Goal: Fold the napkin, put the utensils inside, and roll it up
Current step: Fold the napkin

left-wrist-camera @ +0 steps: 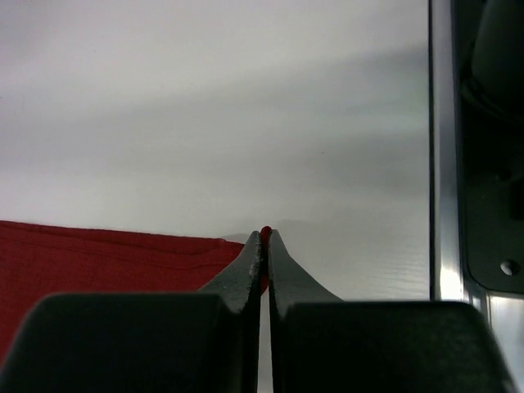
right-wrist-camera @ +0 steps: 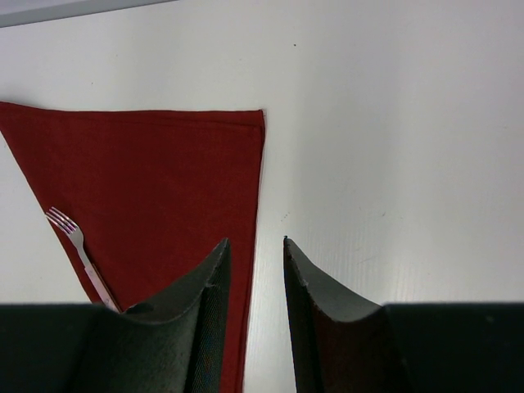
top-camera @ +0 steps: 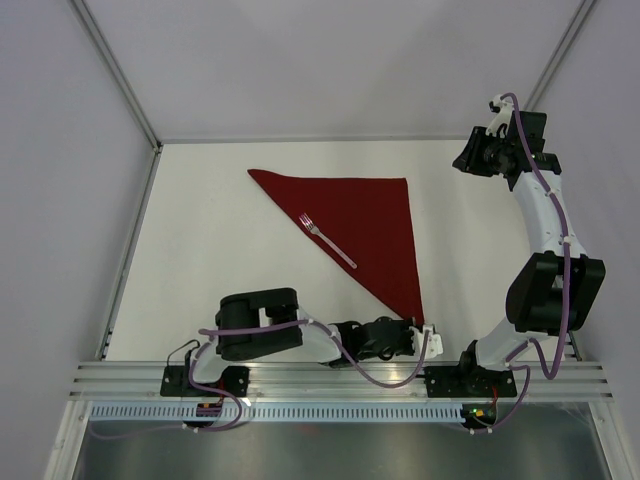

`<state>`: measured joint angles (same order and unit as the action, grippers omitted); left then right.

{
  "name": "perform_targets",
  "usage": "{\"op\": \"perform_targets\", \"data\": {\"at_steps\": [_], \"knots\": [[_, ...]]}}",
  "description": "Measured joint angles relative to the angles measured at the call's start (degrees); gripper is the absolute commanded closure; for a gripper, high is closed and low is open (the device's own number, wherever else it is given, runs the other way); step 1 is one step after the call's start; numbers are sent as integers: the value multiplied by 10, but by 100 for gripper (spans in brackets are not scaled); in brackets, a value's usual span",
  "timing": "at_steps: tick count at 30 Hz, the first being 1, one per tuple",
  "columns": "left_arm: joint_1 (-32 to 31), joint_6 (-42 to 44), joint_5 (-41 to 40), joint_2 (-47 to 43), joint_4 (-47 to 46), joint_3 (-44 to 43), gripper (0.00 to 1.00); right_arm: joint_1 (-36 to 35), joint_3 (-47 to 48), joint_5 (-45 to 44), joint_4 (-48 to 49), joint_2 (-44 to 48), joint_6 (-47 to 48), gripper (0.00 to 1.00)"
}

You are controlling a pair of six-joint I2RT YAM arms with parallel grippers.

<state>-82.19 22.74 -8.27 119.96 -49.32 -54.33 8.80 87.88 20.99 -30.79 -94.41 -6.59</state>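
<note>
Dark red cloth napkin point(top-camera: 365, 225) folded into a triangle on the white counter point(top-camera: 200, 230), small pale-handled fork point(top-camera: 328, 239) lying along its long edge, left claw point(left-wrist-camera: 264, 237) low, pinched tight on the napkin's near corner, right claw point(right-wrist-camera: 255, 241) raised far right, jaws apart.

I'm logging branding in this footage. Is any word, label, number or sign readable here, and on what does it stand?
None: no view shows readable text.
The napkin: plain dark red, no print.
The fork: no marking seen; too small to rule out a stamp.
The metal rail at the arm bases: bare, no label.
</note>
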Motion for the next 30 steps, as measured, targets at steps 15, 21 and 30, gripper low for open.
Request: {"op": "perform_targets", "data": {"at_steps": [15,21,30], "knots": [[182,-276,28,-98,20,21,98,0,0,7,0,0,-3,63],[256,-355,22,-148,26,63,98,0,0,14,-1,0,-3,63],[376,-441,19,-173,49,84,98,0,0,17,-1,0,-3,63]]}}
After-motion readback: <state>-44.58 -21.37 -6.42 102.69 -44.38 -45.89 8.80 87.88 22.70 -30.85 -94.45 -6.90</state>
